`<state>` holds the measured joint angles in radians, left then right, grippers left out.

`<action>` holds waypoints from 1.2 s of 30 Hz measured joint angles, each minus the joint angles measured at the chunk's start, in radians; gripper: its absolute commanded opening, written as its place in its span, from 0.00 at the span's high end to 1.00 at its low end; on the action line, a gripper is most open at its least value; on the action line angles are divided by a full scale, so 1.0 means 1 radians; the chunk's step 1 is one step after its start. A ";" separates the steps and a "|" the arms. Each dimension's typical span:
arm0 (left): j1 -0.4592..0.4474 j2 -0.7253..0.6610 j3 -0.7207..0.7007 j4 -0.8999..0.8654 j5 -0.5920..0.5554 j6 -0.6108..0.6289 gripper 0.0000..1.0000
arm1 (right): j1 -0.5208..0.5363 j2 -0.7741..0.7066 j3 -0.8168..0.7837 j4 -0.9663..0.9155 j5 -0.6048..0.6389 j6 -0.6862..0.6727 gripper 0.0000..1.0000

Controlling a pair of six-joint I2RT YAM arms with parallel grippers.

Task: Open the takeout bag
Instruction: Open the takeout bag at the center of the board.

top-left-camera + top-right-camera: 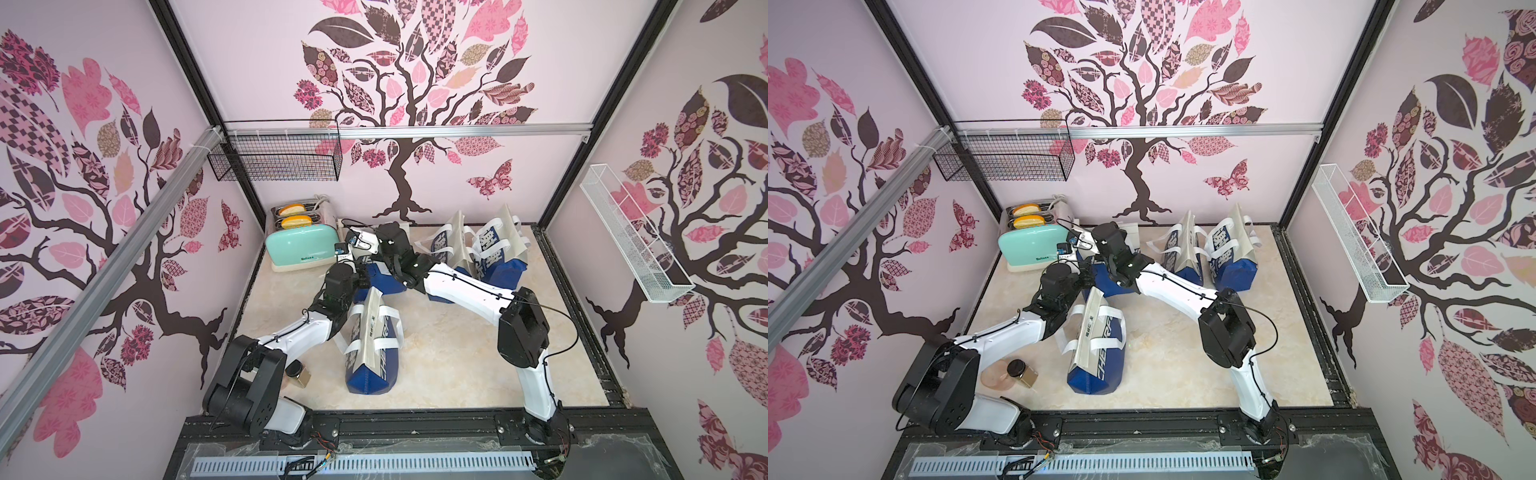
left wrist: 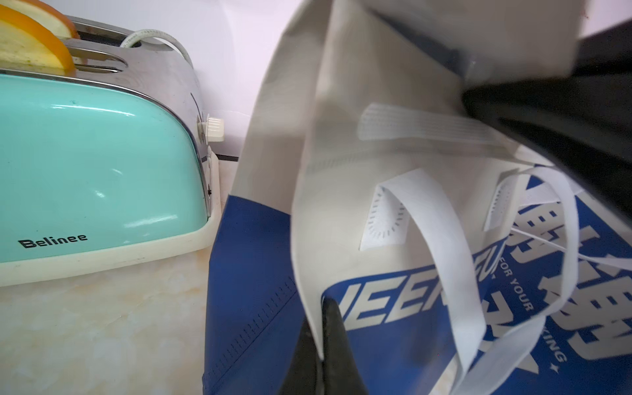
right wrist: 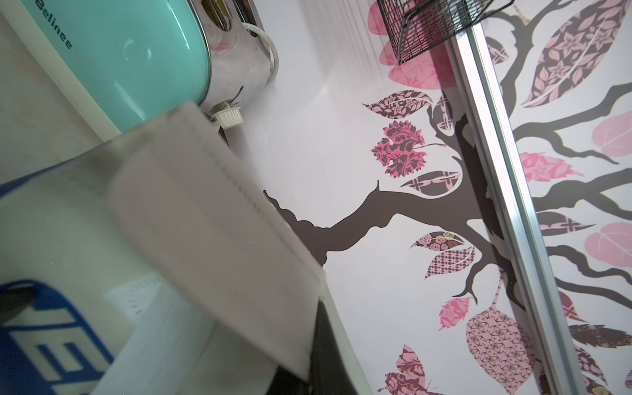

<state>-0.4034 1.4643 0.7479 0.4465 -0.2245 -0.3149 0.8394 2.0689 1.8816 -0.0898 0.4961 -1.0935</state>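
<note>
Two pinches hold the takeout bag at three o'clock of the toaster: my left hand and right hand clamp its rim flaps, which may slip if I pull unevenly.

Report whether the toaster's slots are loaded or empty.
Loaded: in both top views the toaster has a bread slice sticking up out of each of its two slots.
</note>
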 measured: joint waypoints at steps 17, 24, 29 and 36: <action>-0.010 0.022 0.037 -0.002 -0.078 0.002 1.00 | 0.004 0.033 0.240 -0.301 -0.010 -0.111 1.00; -0.012 0.007 -0.010 0.021 -0.007 0.014 1.00 | -0.052 0.033 0.239 -0.392 -0.109 0.066 1.00; -0.011 -0.014 -0.028 0.023 0.060 0.032 1.00 | -0.098 0.024 0.167 -0.334 -0.174 0.180 0.91; -0.009 -0.031 -0.045 0.015 0.079 0.051 1.00 | -0.118 0.013 0.103 -0.232 -0.219 0.285 0.75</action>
<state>-0.4122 1.4334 0.7029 0.4618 -0.1455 -0.2634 0.7216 2.0819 1.9850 -0.3222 0.2771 -0.8082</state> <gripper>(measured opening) 0.041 0.229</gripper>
